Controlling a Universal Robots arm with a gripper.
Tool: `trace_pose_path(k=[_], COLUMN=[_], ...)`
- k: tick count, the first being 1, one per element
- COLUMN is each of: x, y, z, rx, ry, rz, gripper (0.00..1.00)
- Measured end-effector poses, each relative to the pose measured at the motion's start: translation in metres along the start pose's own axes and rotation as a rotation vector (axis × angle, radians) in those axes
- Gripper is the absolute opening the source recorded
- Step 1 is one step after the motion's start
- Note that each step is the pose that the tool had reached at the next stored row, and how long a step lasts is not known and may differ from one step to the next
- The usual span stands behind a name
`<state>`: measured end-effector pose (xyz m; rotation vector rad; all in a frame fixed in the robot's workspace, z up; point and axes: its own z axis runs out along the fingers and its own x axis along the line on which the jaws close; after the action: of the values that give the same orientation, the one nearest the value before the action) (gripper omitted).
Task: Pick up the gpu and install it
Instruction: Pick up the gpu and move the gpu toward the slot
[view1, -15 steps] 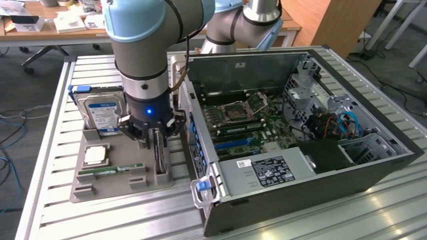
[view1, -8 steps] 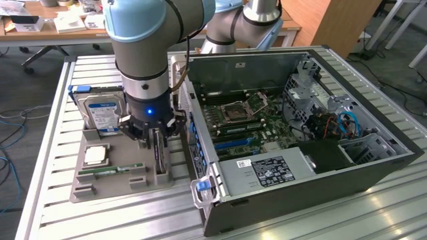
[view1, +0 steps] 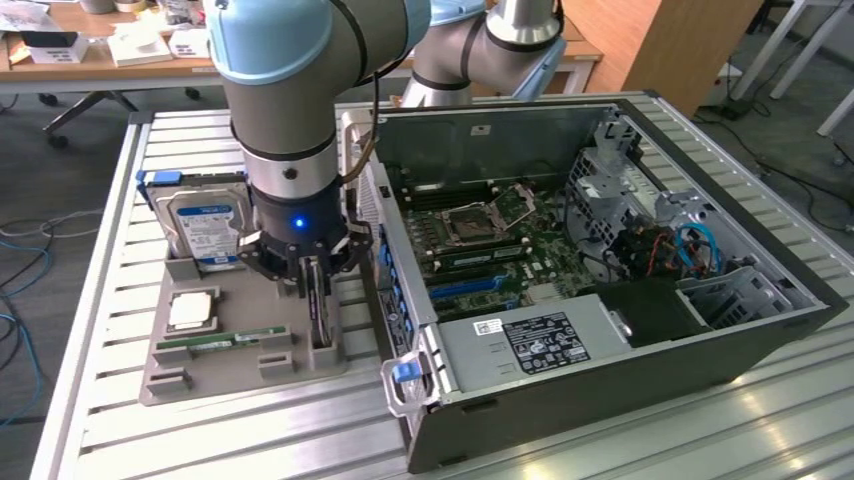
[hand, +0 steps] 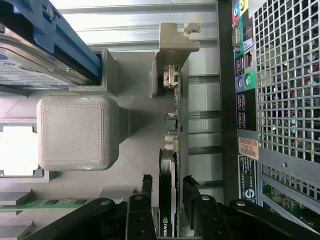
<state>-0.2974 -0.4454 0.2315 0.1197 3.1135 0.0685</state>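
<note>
Gpu (hand: 174, 145) on edge, midway between jaws of open claw (hand: 167, 180)

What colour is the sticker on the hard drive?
Blue and white. The hard drive and its sticker show best in the exterior view.

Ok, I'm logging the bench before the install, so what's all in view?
gpu: one, dark, on edge in tray slot
hard drive: one, silver, blue-white label, standing in tray
cpu: one, silvery, flat in tray
memory stick: one, green, on edge in tray
tray: one, grey, on table
case: one, dark, open, beside tray
table: one, silvery slats
arm: one, grey-blue, above tray
gripper: one, black, open, astride gpu
</note>
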Motion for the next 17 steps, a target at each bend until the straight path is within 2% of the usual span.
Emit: trace_pose_path(k=[1,2,17], x=[0.0,0.0,0.0], y=[0.0,0.0,0.0], z=[0.0,0.0,0.0], rx=[0.0,0.0,0.0], ry=[0.0001,0.0001,0.0001], rz=[0.0,0.0,0.0], gripper=[0.42,0.35,0.35])
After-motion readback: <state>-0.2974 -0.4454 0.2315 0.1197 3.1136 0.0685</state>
